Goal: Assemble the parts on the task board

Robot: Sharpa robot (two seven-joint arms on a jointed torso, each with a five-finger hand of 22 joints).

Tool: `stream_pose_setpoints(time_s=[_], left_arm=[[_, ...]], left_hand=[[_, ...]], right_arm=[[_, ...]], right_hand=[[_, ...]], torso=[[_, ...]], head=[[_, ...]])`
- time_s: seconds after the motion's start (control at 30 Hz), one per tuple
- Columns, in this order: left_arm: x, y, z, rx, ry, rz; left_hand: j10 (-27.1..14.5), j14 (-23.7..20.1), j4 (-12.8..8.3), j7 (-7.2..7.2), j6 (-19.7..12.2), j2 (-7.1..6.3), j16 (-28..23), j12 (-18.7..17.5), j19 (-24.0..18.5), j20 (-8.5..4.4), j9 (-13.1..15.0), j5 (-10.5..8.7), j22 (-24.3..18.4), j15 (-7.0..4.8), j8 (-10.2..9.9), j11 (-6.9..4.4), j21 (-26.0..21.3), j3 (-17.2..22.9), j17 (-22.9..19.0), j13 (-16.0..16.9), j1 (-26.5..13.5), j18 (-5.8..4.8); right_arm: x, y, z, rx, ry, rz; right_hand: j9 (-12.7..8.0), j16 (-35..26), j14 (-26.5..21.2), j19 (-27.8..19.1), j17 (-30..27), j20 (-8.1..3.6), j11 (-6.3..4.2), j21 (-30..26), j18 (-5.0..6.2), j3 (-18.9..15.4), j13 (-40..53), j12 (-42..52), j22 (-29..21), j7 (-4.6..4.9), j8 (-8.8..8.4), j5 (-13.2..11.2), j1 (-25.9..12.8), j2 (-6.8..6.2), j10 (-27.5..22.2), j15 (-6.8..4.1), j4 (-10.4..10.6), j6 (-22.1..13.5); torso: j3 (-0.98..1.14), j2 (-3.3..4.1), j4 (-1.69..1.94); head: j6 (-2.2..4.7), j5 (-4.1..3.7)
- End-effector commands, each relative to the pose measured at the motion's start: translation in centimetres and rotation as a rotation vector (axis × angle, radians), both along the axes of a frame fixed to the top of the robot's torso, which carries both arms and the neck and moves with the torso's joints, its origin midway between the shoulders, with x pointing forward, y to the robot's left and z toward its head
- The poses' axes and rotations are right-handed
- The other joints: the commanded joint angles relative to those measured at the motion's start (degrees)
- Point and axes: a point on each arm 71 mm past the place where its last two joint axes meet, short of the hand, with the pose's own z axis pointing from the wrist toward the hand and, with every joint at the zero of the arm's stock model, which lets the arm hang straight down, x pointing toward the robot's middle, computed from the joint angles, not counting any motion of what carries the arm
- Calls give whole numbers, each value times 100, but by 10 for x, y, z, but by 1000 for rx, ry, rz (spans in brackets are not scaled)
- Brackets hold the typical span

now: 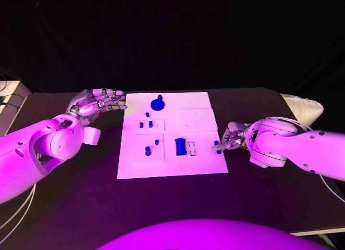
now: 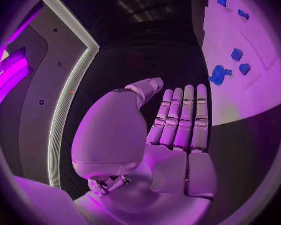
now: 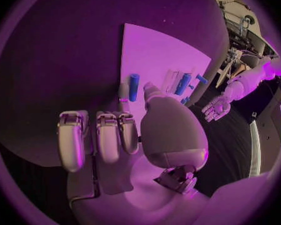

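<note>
The white task board (image 1: 195, 120) lies mid-table with several blue parts on it: a round piece (image 1: 158, 103) at the far end, small pegs (image 1: 148, 151) and a rectangular block (image 1: 180, 147). My left hand (image 1: 97, 102) hovers by the board's far left corner, fingers straight and holding nothing (image 2: 178, 120). My right hand (image 1: 231, 139) is at the board's right edge. A blue peg (image 3: 134, 87) lies on the board between its thumb and one outstretched finger, whose tip touches the peg. Its other fingers are curled. I cannot tell whether the peg is pinched.
A white object (image 1: 304, 108) sits at the table's far right edge, and grey equipment (image 1: 5, 101) stands off the left side. Bare black table (image 1: 172, 203) stretches in front of the board and on both sides of it.
</note>
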Motion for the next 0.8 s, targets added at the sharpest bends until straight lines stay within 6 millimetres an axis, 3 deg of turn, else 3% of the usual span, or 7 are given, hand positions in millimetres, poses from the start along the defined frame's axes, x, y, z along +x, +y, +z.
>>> stream_pose_setpoints(time_s=[0.03,0.23,0.43,0.53,0.63,0.8], left_arm=[[0,-2,1,-13,-5,-10],[0,-2,1,-12,-3,-9],[0,-1,1,-10,0,-7],[0,-1,1,-9,1,-7],[0,-1,0,-8,2,-6],[0,-1,0,-8,4,-6]], left_hand=[[35,9,25,4,1,-9,-16,37,29,4,-10,16,-8,12,-9,-5,-20,4,3,1,10,64],[35,8,25,5,-1,-10,-17,37,31,4,-11,16,-10,12,-10,-5,-23,5,3,1,11,64],[31,7,24,15,-16,-14,-19,34,37,3,-16,17,-16,12,-19,-2,-31,8,3,-1,17,64],[29,6,24,18,-21,-10,-20,33,39,2,-18,17,-18,12,-22,-1,-33,12,3,-2,20,64],[29,6,24,18,-21,-10,-20,33,39,2,-18,17,-18,12,-22,-1,-33,12,3,-2,20,64],[27,7,24,22,-26,-1,-21,31,43,1,-21,15,-21,13,-25,1,-38,21,3,-3,29,64]], right_arm=[[1,3,-2,-43,-25,27],[3,6,-6,-59,-40,39],[4,7,-9,-73,-46,48],[4,6,-10,-77,-46,49],[4,6,-10,-78,-46,50],[4,6,-11,-64,-42,49]], right_hand=[[49,-6,556,556,1326,-38,-22,-9,-70,13,1508,12,1437,-17,17,-25,108,-34,598,-46,-12,-59],[165,-10,553,551,1317,-37,-14,-35,-66,148,1508,12,1430,-6,13,-43,434,-34,598,-41,-28,-141],[236,-14,550,547,1307,-35,-9,-47,-63,425,1508,12,1427,2,-55,103,972,-49,598,-38,-59,-226],[222,-17,548,545,1299,-36,-3,-55,-62,811,1508,12,1425,11,-144,231,1344,-85,598,-35,-96,-260],[208,-18,548,543,1298,-33,7,-60,-61,1213,1508,12,1424,26,-232,621,1536,-178,598,-28,-116,-280],[216,-19,547,541,1297,-7,50,-66,-60,1988,1508,12,1422,76,-341,920,1568,-383,598,8,-220,-296]], torso=[[0,0,4],[-1,-2,6],[-3,-2,2],[-5,-8,1],[-4,-7,2],[1,-8,-2]], head=[[-2,3],[-6,6],[-13,11],[-19,15],[-19,23],[-15,26]])
